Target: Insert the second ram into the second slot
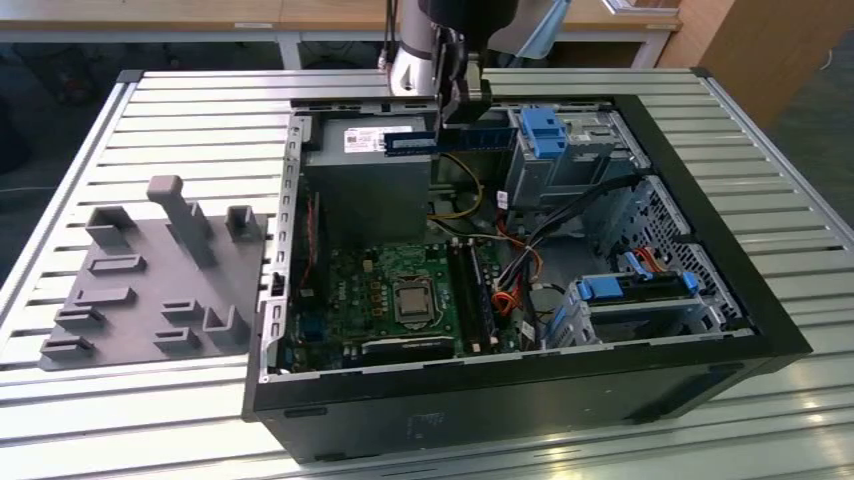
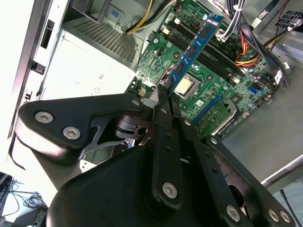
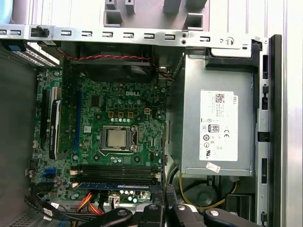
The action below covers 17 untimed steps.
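Jaws grip second ram [image 2: 193,48] above motherboard [image 3: 90,123] inside case [image 1: 534,390].

Claw [image 1: 450,120] clamped around second ram [image 1: 487,137]

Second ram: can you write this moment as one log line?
hand: shut on second ram | where: above open case | slot: not in yet
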Motion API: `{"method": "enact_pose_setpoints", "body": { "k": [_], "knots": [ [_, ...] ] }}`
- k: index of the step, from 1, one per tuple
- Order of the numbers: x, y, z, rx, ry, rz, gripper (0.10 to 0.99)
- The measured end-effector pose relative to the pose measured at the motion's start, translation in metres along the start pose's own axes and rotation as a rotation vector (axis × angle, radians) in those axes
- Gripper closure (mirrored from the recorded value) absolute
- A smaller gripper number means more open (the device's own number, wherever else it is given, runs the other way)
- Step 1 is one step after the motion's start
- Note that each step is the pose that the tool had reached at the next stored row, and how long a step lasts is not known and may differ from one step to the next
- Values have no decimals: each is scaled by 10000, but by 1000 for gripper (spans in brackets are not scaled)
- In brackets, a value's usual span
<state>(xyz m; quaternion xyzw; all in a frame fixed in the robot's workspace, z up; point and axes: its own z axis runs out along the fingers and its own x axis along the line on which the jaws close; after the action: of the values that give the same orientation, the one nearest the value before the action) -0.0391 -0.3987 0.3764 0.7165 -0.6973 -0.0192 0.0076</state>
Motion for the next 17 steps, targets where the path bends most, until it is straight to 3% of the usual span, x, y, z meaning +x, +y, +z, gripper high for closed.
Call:
{"method": "enact_pose_setpoints", "body": {
  "k": [17],
  "knots": [
    [38, 1, -1, -1, 25, 1, 949]
  ]
}}
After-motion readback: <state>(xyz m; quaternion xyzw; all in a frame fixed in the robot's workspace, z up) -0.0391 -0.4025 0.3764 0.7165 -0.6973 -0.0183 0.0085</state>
